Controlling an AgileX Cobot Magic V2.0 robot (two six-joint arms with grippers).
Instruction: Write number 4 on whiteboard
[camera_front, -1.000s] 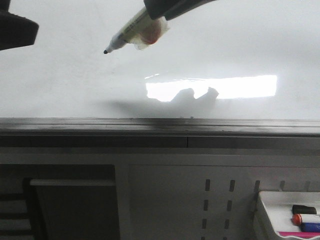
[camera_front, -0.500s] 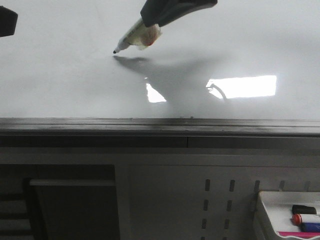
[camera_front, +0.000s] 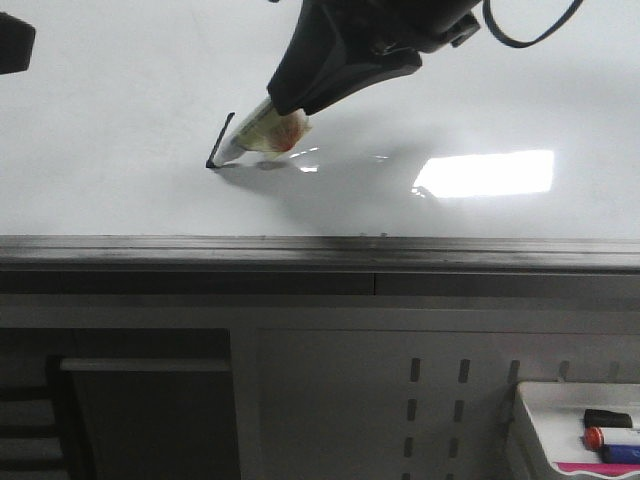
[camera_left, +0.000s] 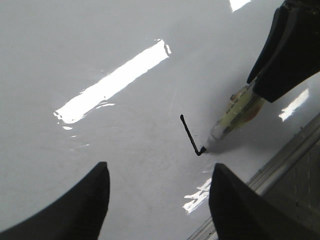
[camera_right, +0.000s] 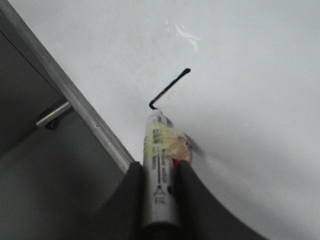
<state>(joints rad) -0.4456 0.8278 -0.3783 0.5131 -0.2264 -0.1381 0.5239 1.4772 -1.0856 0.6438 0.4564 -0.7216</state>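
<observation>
Number 4 (camera_front: 220, 140): you have only its first stroke, a short black slanted line with a small hook starting at its lower end; it sits on the left-of-centre part of the board in the front view, near the front rail but apart from it.
Done so far: by my judgement, the opening diagonal and the very start of the crossbar.
Left to do: most of the crossbar and the whole upright stroke; you are early in the figure.
Marker (camera_front: 262, 131): tip touching the board at the hook's end, barrel tilted up and back toward the right arm; a yellowish label and a patch of tape or wrap show on the barrel.
Right gripper (camera_right: 160, 172): closed around the marker barrel, fingers pressed to both sides of it; you see this best in the right wrist view.
Whiteboard (camera_front: 120, 190): glossy white, lying flat, a bright rectangular reflection to the right of the marker, grey metal rail (camera_front: 320, 252) along the near edge.
Left gripper (camera_left: 157, 192): held above the board with fingers spread wide, nothing between them, clear of the stroke.
Tray (camera_front: 540, 410): small white one at lower right of the front view, off the board, holding spare markers; untouched.
</observation>
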